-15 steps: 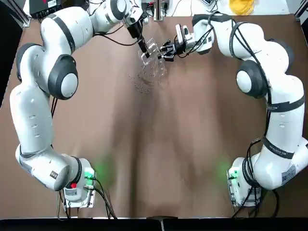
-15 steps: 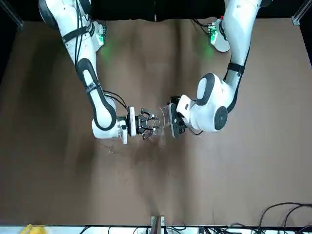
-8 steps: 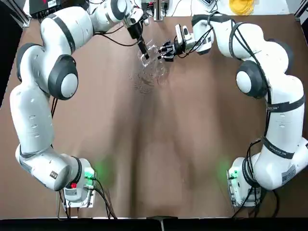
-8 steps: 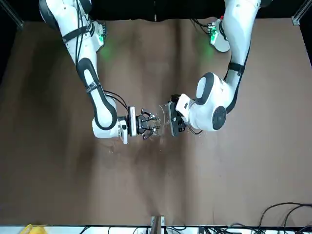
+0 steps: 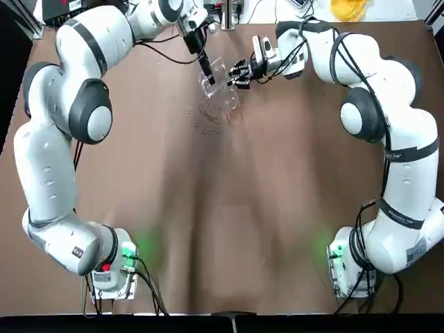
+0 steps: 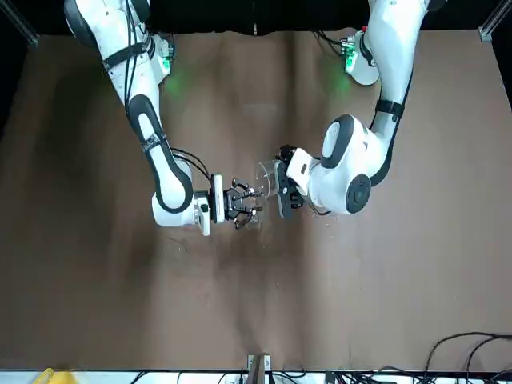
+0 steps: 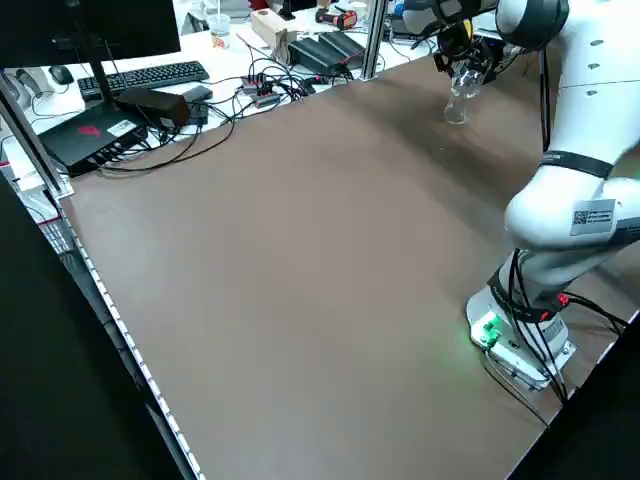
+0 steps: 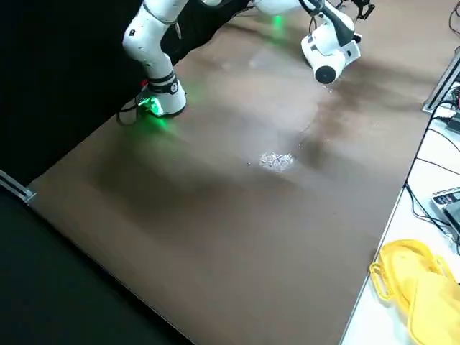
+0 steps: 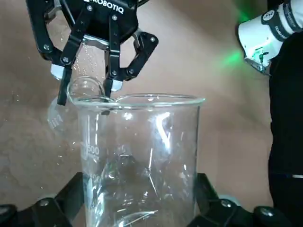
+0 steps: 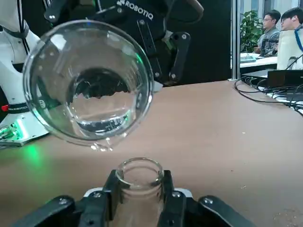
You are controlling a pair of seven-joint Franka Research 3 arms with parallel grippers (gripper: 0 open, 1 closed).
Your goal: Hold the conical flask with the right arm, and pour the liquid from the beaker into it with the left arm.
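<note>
The conical flask [image 10: 139, 174] is held up above the brown table [image 5: 229, 208], with my right gripper [image 5: 231, 77] shut round its neck. Its mouth shows between my fingers [image 10: 105, 193] in the right wrist view. My left gripper [image 5: 209, 73] is shut on the beaker [image 9: 141, 151] and holds it tilted just above the flask's mouth [image 9: 85, 88]. The beaker's lip sits over that opening. Clear liquid [image 10: 102, 122] pools in the lower side of the tilted beaker [image 10: 89, 79]. From the front, the beaker [image 6: 264, 178] hangs next to the flask [image 6: 248, 210].
Cables, a keyboard and boxes [image 7: 150, 90] crowd the bench beyond the table's far edge, and a yellow container [image 8: 417, 287] lies there too. A glinting patch [image 8: 275, 160] marks the table by the flask. Two people [image 10: 279, 21] sit far behind.
My left gripper has raised the beaker a little over the flask's mouth. The right gripper and the flask have stayed where they were.
</note>
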